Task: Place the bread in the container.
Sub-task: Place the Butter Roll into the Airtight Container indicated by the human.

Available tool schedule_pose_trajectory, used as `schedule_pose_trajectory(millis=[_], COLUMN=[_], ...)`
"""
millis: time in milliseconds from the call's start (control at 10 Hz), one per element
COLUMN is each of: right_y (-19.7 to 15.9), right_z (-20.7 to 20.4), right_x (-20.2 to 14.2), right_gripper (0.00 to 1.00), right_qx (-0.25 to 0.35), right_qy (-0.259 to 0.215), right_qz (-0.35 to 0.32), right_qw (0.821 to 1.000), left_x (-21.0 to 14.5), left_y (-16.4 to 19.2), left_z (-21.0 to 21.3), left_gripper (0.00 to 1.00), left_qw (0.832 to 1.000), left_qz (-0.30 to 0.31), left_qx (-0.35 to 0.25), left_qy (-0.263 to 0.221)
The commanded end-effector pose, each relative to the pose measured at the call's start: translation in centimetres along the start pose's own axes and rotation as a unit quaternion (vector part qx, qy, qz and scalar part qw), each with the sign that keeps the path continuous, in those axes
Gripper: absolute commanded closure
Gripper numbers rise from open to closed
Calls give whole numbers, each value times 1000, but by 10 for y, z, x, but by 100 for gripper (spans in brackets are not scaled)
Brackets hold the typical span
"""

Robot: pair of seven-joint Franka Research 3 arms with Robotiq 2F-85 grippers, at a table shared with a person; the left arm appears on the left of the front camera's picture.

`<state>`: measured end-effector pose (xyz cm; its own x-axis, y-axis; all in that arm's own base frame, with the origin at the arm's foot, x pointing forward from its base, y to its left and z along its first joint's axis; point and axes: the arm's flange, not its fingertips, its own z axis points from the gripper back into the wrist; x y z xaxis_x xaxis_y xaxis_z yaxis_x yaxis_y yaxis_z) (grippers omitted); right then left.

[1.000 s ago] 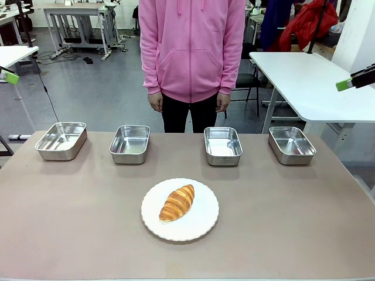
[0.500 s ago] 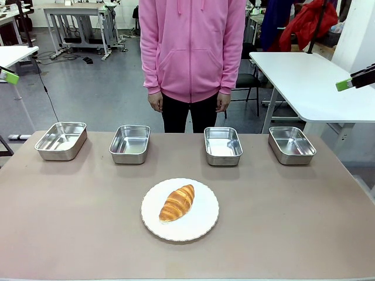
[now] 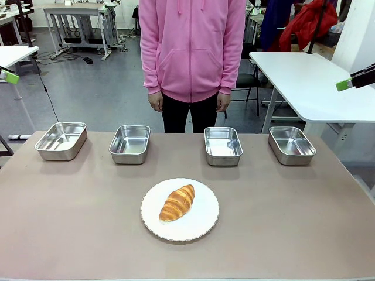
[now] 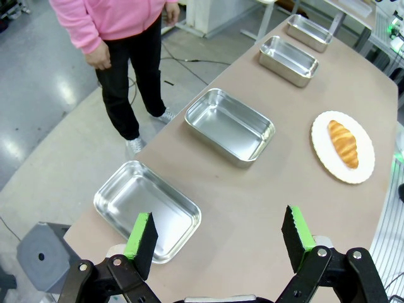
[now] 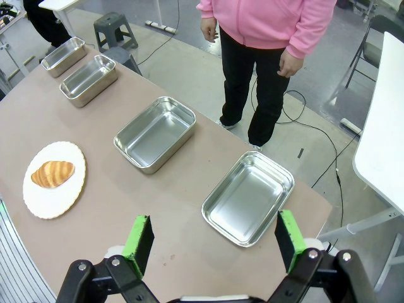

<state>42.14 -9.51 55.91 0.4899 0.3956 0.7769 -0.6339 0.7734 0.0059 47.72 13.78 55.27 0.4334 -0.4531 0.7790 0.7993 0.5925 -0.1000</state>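
While nothing had moved in the last second, the job had not yet begun, so every step of it remained to be done. The counter (image 3: 293, 234) lay broad and beige across the front view, and the person in a pink hoodie (image 3: 192, 52) stood at its far edge, arms down, taking no part.

The white scalloped plate (image 3: 202, 225) sat near the middle of the counter, toward the robot's side. Beyond it, four stainless-steel pans stood in a row along the far edge, well apart from one another: the far-left pan (image 3: 61, 140), the inner-left pan (image 3: 130, 143), the inner-right pan (image 3: 222, 145) and the far-right pan (image 3: 291, 144). All four looked empty. Which one was meant as the container I could not tell.

The bread (image 3: 177, 202), a golden ridged croissant-shaped loaf, lay slantwise on the plate, untouched and in none of the pans.

The left end effector (image 4: 219, 227) hung high above its end of the counter, fingers spread wide with nothing between them. The right end effector (image 5: 213, 227) hovered likewise over the opposite end, also spread and empty. By my judgement, one arm would first have to come down to the plate and close on the loaf.
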Motion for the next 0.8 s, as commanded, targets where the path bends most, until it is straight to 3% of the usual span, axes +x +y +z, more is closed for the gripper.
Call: schedule_pose_trajectory(millis=[0,700], right_y=[-1,-1], right_z=[-1,-1], right_x=[0,0], right_gripper=[0,0], right_qx=[5,5], right_qy=[-9,-9], right_qz=[-1,-1], right_qw=[1000,1000], left_x=[1,1], left_y=[-1,-1], left_z=[1,1], left_gripper=[0,0], left_qw=[1000,1000], left_qz=[-3,-3], left_qx=[-2,-2], left_qy=[-1,-1])
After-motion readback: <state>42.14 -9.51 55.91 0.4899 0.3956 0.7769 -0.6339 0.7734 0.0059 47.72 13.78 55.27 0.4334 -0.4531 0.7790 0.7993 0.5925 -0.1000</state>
